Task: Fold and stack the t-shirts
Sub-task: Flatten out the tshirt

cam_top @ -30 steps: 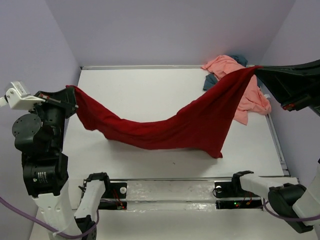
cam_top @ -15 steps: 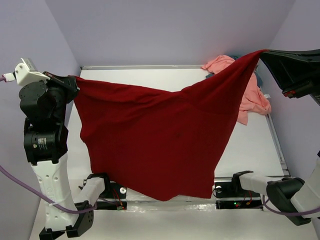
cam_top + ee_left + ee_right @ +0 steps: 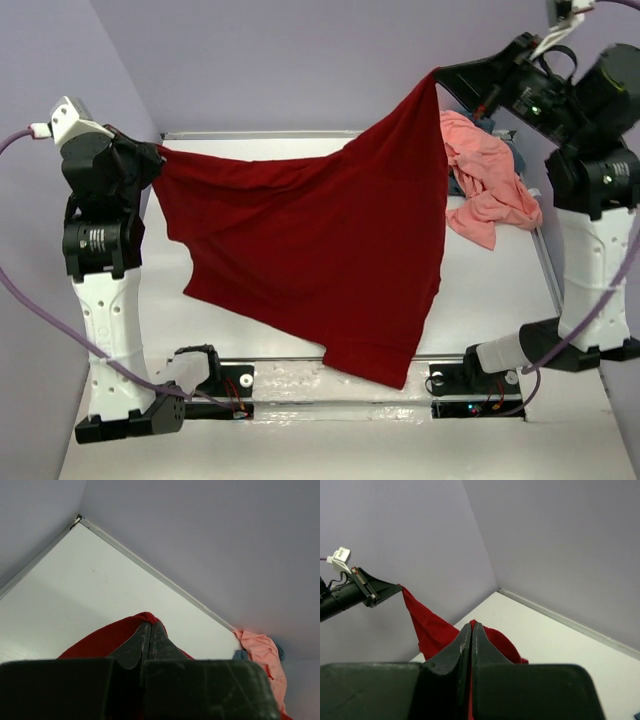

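Fig.: my left end effector point(image 3: 150, 160) and my right end effector point(image 3: 440, 76), each clamped shut on dark red t-shirt point(image 3: 320, 240), one pinch at each end of its upper edge. Held high and well apart so cloth hangs open between them above desk point(image 3: 250, 145); my judgement: spreading before laying flat for fold. Right pinch higher, so top edge slants. Cloth plain, few diagonal creases, lowest point drooping toward my bases. Salmon pink t-shirt point(image 3: 490, 185) crumpled on desk below right end effector.

Dark red t-shirt point(image 3: 320, 250) lowered
Left gripper point(image 3: 155, 160) sank; right gripper point(image 3: 438, 76) descended and swung inward, narrowing the gap between them.
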`<action>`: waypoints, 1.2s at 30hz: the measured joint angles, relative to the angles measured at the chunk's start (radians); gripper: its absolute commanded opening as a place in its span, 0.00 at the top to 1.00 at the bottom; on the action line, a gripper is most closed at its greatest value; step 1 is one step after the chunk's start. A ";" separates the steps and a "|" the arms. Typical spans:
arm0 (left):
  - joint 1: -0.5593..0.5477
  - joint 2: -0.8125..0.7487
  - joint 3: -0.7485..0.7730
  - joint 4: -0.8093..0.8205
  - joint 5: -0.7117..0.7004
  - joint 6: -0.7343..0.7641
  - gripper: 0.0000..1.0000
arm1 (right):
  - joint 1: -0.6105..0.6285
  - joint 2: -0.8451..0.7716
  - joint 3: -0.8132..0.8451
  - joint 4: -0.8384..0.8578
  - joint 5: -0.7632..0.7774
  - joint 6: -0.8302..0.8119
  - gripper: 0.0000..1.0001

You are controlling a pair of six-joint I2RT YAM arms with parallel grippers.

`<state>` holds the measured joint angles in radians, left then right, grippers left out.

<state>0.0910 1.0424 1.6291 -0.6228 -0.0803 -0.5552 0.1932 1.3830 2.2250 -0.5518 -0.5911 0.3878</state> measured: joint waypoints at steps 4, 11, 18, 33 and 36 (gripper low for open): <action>0.000 0.066 -0.027 0.024 -0.008 -0.008 1.00 | 0.000 0.096 -0.017 0.005 -0.002 0.000 1.00; 0.000 0.151 -0.142 0.072 -0.007 -0.044 1.00 | 0.000 0.243 -0.002 0.042 -0.034 0.009 1.00; 0.000 0.214 -0.143 0.121 -0.005 -0.059 1.00 | 0.000 0.359 0.051 0.065 -0.072 0.056 1.00; 0.000 -0.126 -0.098 -0.091 0.053 -0.060 1.00 | 0.000 -0.230 -0.192 -0.059 -0.181 0.175 1.00; 0.000 -0.198 -0.061 -0.167 0.047 -0.060 1.00 | 0.000 -0.296 -0.092 -0.121 -0.175 0.178 1.00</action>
<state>0.0910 0.8448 1.5684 -0.7902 -0.0330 -0.6151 0.1932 1.0874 2.1334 -0.6731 -0.7666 0.5655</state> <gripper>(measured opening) 0.014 0.021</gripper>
